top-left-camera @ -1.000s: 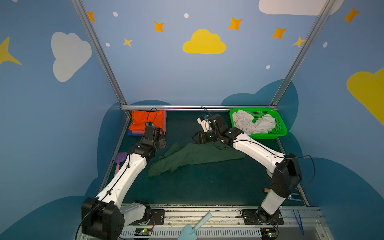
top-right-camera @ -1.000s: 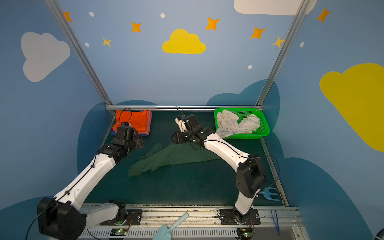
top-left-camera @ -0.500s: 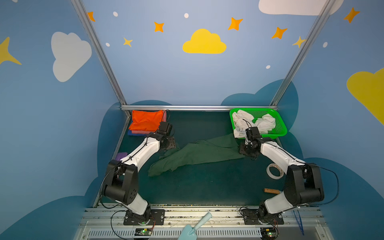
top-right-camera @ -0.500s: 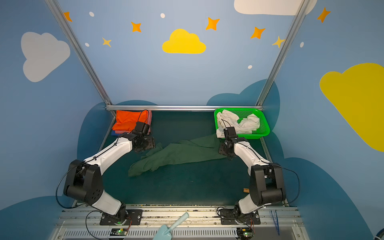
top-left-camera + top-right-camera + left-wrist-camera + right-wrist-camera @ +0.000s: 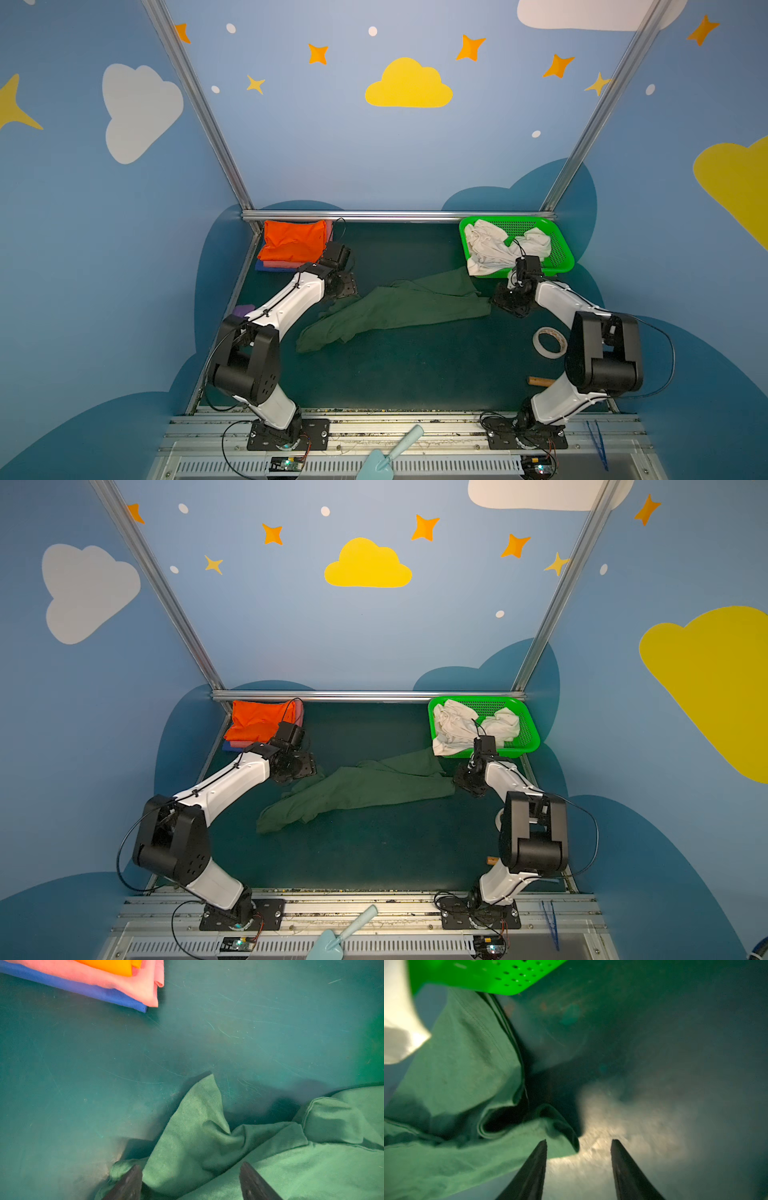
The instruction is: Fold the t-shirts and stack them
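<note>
Shirt in hand: green shirt (image 5: 399,307), unfolded and rumpled. It lies on the table (image 5: 415,374) as a long strip from near-left to far-right, its far-right corner just beside the basket (image 5: 561,259).

Change over the last second: right gripper (image 5: 579,1141) has left the far middle of the table, swung right and come down at the strip's right end. Left gripper (image 5: 190,1168) has moved in from beside the stack to the strip's left end. Cloth outline looks much as it was; no fold made.

Fingers: left fingers (image 5: 128,1184) spread wide, straddling a ridge of cloth, nothing pinched. Right fingers (image 5: 533,1167) apart, less wide than the left pair. A cloth corner lies against one of them, and the gap between is mostly bare table. No hold on either side.

Surroundings: stack at far left is orange shirt (image 5: 293,243) on pink shirt (image 5: 135,987) on blue shirt (image 5: 83,989). White shirt (image 5: 490,249) is heaped in the basket, part of it hanging over the near rim.

Reading: arms now sit at opposite ends, probably to pinch and stretch the green shirt flat before folding. Three of five are stacked; green and white remain. Risk: the right pinch may catch only the corner's edge, or miss.
</note>
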Tool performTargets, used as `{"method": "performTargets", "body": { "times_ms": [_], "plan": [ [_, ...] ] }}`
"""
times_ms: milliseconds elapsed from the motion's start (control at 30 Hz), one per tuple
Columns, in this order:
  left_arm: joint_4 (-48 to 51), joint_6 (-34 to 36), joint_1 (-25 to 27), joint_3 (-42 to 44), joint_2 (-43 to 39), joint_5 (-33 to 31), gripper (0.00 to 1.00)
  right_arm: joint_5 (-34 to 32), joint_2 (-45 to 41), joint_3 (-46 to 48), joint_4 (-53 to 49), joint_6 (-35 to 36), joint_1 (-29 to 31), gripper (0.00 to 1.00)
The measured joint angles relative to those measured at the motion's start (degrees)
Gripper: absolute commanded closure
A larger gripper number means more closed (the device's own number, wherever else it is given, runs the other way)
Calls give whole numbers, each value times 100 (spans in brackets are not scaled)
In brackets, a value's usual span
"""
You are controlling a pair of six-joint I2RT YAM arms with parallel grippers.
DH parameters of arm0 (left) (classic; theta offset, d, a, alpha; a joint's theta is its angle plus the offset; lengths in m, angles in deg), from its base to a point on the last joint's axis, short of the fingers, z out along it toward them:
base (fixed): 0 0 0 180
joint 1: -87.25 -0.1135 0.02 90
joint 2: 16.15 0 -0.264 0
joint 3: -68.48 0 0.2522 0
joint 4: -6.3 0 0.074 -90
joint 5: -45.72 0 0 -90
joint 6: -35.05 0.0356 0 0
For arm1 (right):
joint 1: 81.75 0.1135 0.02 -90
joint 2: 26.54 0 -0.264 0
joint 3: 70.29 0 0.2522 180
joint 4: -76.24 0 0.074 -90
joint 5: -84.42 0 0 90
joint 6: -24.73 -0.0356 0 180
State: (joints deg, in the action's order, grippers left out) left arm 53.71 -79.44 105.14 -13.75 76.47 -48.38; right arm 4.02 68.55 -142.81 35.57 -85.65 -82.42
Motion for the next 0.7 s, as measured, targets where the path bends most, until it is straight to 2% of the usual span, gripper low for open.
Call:
{"method": "performTargets", "body": {
  "times_ms": [100, 200, 300, 400, 467, 533, 700],
  "plan": [
    [2, -7, 13, 0, 0, 2, 24, 280, 199, -136, 144, 7, -2, 51],
    [2, -26, 20, 0, 0, 17, 25, 549, 365, -247, 295, 33, -7, 68],
    [4, -46, 26, 0, 0, 22, 25, 748, 474, -297, 367, 7, -7, 77],
    [7, -48, 31, 0, 0, 22, 25, 844, 487, -299, 396, -13, -11, 75],
    [9, -50, 39, 0, 0, 24, 25, 866, 487, -299, 396, -37, -11, 66],
    [11, -48, 48, 0, 0, 33, 25, 855, 487, -299, 396, -11, -11, 63],
    [20, -48, 68, 0, 0, 42, 25, 815, 487, -299, 356, 0, -28, 63]
  ]
}}
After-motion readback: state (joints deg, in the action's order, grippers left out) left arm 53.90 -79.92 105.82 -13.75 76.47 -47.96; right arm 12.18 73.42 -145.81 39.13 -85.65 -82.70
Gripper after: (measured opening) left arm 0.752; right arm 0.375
